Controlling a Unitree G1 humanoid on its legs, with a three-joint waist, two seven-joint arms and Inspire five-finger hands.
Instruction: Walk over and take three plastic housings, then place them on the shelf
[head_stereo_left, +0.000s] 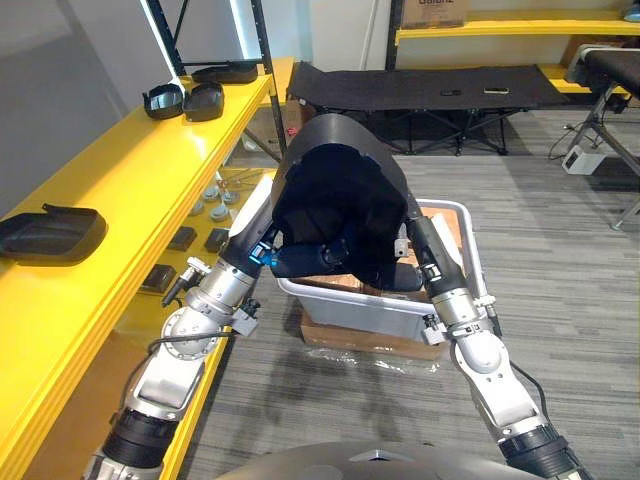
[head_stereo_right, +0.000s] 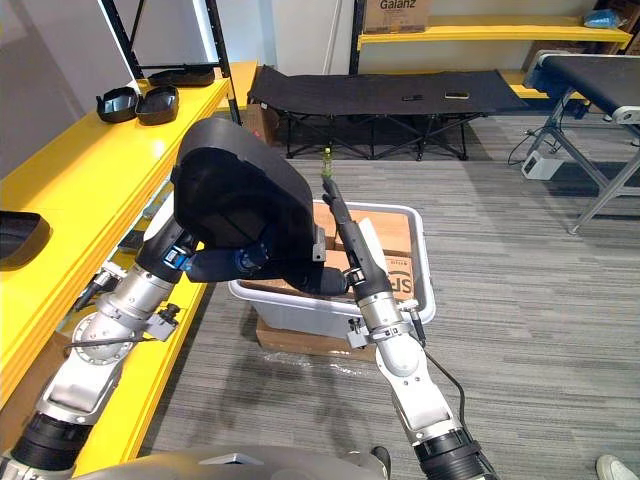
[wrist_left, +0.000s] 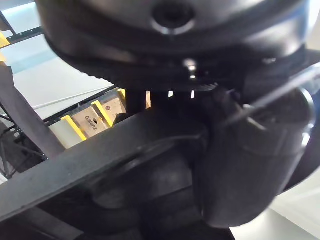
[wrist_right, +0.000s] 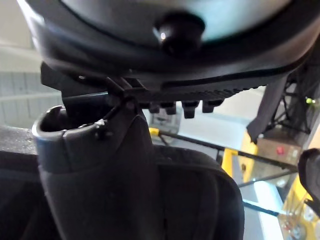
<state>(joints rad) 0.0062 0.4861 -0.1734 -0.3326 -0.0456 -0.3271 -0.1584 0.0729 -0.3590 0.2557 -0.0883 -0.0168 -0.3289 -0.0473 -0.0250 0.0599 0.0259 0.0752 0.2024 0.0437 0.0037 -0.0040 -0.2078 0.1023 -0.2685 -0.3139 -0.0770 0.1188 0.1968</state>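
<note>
I hold a large black plastic housing (head_stereo_left: 340, 195) up between both hands, above a grey bin (head_stereo_left: 350, 308). My left hand (head_stereo_right: 235, 263) lies along its lower left rim with the fingers closed on it. In the left wrist view its thumb (wrist_left: 250, 165) rests against the dark shell. My right hand (wrist_right: 95, 170) presses the housing's right side, where its thumb lies on the shell and its fingers are stretched out beside it. Other black housings lie on the yellow shelf (head_stereo_left: 120, 180): one near me (head_stereo_left: 50, 232), three further along (head_stereo_left: 165, 100) (head_stereo_left: 204, 100).
The bin sits on a flat cardboard box (head_stereo_left: 340, 342) on the grey floor. Small parts (head_stereo_left: 200, 240) lie on the lower shelf level to my left. A black folding cot (head_stereo_left: 420, 88) stands beyond the bin, with a table's metal legs (head_stereo_left: 610, 120) at the right.
</note>
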